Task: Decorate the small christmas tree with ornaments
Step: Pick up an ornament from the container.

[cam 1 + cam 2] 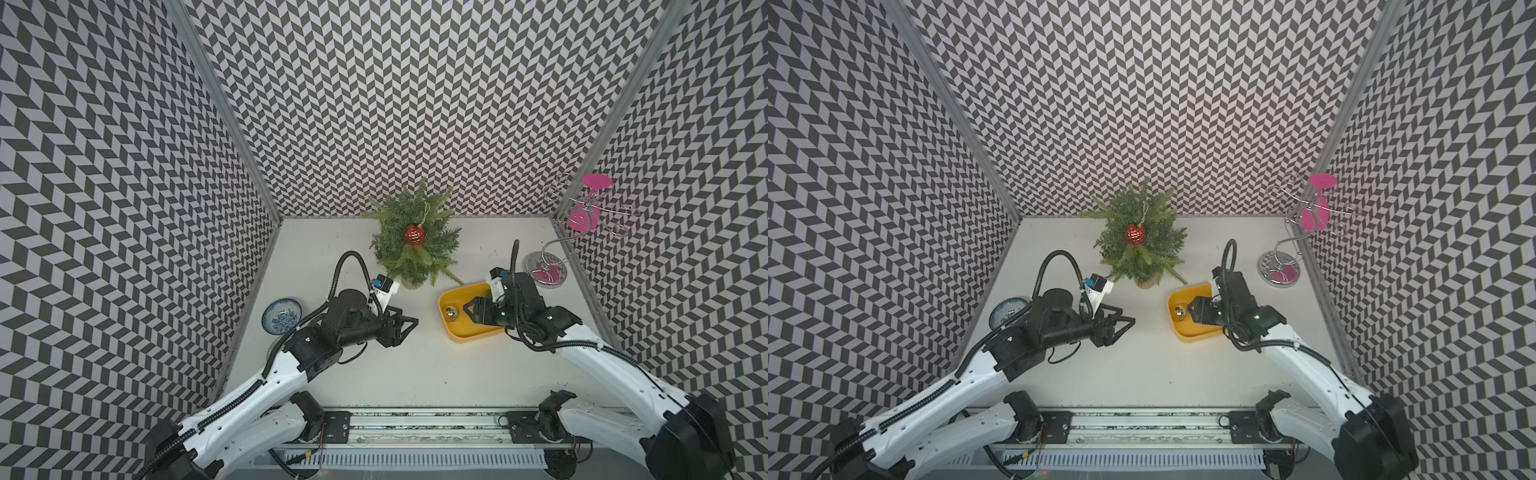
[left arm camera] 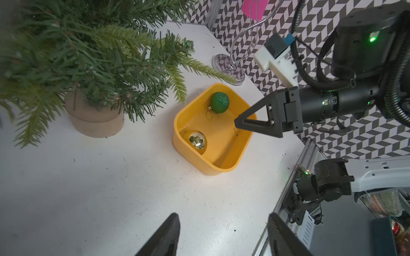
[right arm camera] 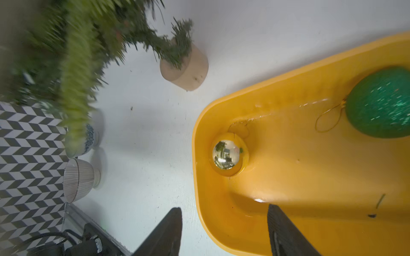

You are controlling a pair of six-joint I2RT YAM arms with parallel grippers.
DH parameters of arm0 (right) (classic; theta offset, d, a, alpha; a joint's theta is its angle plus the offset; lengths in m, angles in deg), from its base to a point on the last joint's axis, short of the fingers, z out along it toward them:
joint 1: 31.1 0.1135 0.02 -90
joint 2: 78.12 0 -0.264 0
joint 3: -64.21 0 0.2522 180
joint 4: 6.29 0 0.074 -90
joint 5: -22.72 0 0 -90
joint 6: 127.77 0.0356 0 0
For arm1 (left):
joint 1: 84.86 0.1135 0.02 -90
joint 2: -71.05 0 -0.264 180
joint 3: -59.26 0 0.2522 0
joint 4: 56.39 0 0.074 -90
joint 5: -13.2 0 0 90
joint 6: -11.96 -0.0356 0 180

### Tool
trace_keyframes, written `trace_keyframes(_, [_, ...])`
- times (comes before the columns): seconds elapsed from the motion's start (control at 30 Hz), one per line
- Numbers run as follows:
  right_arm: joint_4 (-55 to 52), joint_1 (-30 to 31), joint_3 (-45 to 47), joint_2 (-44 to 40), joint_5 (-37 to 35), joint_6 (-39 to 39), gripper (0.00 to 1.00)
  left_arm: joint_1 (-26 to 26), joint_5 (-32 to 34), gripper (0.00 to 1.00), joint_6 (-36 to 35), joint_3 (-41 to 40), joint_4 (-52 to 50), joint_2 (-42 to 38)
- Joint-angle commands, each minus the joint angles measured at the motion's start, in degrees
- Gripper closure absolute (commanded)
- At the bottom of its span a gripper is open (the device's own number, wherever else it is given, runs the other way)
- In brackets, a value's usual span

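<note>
**Right gripper is hovering at the yellow tray, facing the gold bauble.**

Its jaws are standing apart and empty. The gold bauble is lying straight ahead of them against the tray's wall, with its string loop trailing on the far side of the ball (the part to pinch, I judge). The green bauble is resting farther off in the same tray, and the red bauble is hanging on the small christmas tree. The left gripper, also parted and empty, is hovering over the table, well apart from the tray, so the right arm is nearer.
</note>
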Motion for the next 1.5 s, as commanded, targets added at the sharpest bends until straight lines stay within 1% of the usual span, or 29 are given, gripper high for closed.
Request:
trace_keyframes(0.0, [6.7,1.1,1.3,1.5,3.2,1.9,0.34,-0.5,2.8,0.34,0.2,-0.5,2.0,0.5])
trace_keyframes(0.1, [9.1,1.2,2.0,3.9,3.5,2.6,0.32,-0.9,3.1,0.34,0.2,-0.5,1.9,1.9])
trace_keyframes(0.17, [10.5,1.4,2.1,5.8,3.9,2.7,0.32,-1.4,3.6,0.34,1.7,-0.7,2.3,2.6])
trace_keyframes(0.27, [12.7,1.7,2.1,8.9,3.6,3.3,0.32,-1.7,4.1,0.34,1.9,-1.0,2.9,3.3])
trace_keyframes(0.5, [13.6,2.3,-0.6,15.9,1.6,2.7,0.30,-1.7,4.5,0.34,0.7,-0.2,2.1,5.2])
trace_keyframes(0.63, [14.1,2.3,-1.6,18.1,0.6,2.9,0.28,-1.7,4.7,0.34,0.7,-0.1,2.0,6.1])
trace_keyframes(0.7, [14.7,2.3,-1.9,19.3,0.3,3.1,0.28,-1.7,4.8,0.34,-0.8,-0.1,2.0,6.3])
trace_keyframes(0.83, [15.1,2.4,-2.4,21.0,-1.6,3.5,0.28,-1.7,4.9,0.34,-1.3,0.2,2.0,7.0])
trace_keyframes(1.07, [13.7,2.4,-3.5,23.5,-6.9,4.0,0.28,-1.7,4.9,0.35,-1.8,0.7,1.9,8.1])
trace_keyframes(1.47, [14.5,2.4,-5.4,27.0,-6.8,2.8,0.31,-1.7,5.0,0.35,-2.2,1.3,2.2,9.6])
